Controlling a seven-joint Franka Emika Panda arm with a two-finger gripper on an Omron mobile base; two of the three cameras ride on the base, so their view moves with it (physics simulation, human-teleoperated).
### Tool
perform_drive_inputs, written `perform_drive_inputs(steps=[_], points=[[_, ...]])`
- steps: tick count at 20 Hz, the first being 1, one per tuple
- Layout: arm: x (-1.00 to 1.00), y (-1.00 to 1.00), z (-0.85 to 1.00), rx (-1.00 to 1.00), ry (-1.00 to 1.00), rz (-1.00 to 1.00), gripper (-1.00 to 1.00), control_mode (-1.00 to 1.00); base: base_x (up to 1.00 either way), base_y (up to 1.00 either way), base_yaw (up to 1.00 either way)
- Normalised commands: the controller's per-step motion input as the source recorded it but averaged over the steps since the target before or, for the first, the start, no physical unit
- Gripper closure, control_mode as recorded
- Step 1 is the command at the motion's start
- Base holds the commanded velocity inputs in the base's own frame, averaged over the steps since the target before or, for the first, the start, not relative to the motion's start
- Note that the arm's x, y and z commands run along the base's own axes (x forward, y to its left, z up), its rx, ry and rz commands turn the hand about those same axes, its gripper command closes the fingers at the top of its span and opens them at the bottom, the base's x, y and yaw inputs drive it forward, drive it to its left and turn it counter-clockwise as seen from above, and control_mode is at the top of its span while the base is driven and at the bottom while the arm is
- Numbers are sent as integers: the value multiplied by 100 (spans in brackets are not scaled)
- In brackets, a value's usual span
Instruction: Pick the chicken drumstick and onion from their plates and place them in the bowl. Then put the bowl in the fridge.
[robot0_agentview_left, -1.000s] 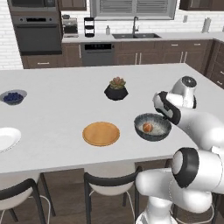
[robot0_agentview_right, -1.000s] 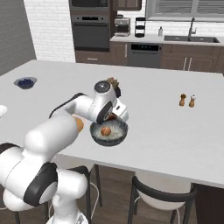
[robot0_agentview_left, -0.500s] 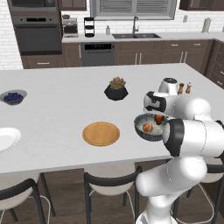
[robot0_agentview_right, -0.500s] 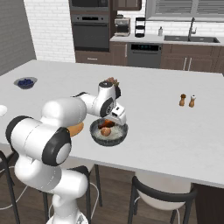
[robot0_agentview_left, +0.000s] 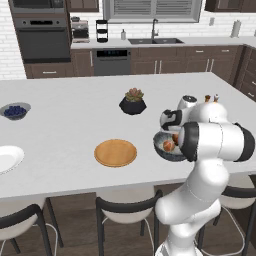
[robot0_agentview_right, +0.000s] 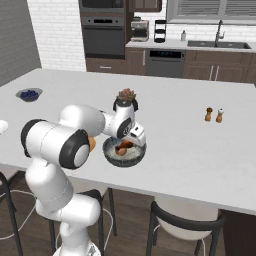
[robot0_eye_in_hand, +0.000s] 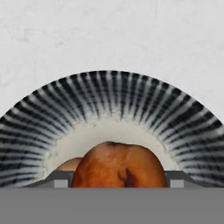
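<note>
The pincer (robot0_agentview_right: 131, 143) is hanging closed over the dark-rimmed speckled bowl (robot0_agentview_right: 111, 155), one thing visibly gripped; at six o'clock in the hand view, its tips are holding the glossy orange-brown drumstick (robot0_eye_in_hand: 118, 166).

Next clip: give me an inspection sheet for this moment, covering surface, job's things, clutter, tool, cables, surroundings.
Surface: white island counter.
Job's things: glossy orange-brown drumstick is in the tool's grip, tan round onion lies in the dark-rimmed speckled bowl; flat tan wooden plate and shallow white plate both bare.
Clutter: black pot with succulent, small grey bowl of blueberries, two brown shakers.
Tool: tool low over the bowl, closed, holding the drumstick.
Cables: nothing seen.
Surroundings: black wall oven, sink with faucet, dark stools.
</note>
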Motion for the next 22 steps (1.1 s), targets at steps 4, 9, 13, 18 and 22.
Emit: perform_drive_inputs(steps=[4,9,13,18,22], points=[[-1,0,0,0,-4,0,-100,-100,0,0,0],[0,-13,26,6,-4,0,-100,-100,0,0,0],[-53,-76,65,21,0,0,-100,-100,0,0,0],[-92,-68,17,14,0,0,-100,-100,0,0,0],[-27,0,-52,3,13,0,-100,-100,0,0,0]])
